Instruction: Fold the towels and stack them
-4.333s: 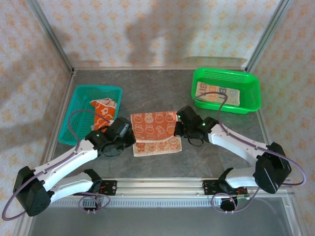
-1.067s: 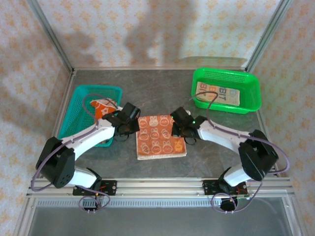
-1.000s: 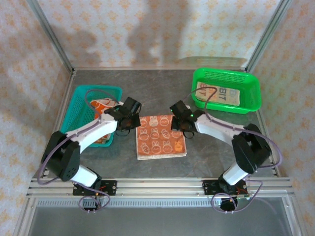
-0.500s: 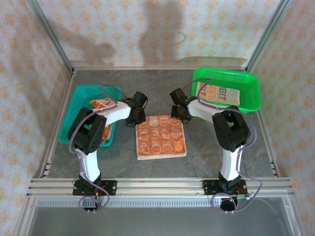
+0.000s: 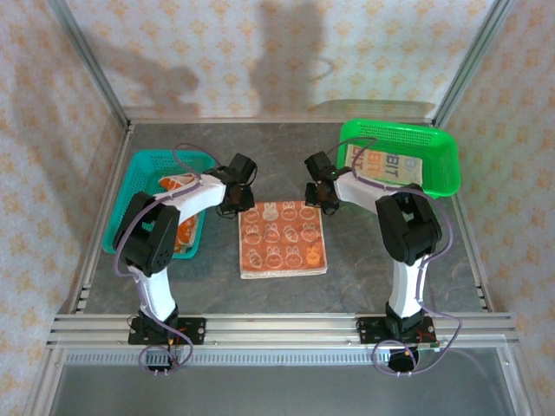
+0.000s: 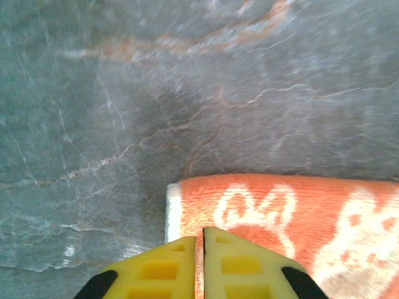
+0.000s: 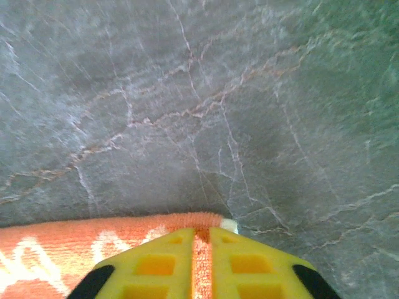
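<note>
Orange towel lies folded; left tool and right tool crowd its eleven and one o'clock corners; clenched or released, we cannot tell. Open fully, rise straight.

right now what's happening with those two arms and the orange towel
Both arms reach to the far edge of a folded orange towel flat mid-table. The left gripper sits at its far left corner, the right gripper at its far right corner, jaws nearly together; whether they pinch the cloth is unclear. A cream towel lies in the green basket.
</note>
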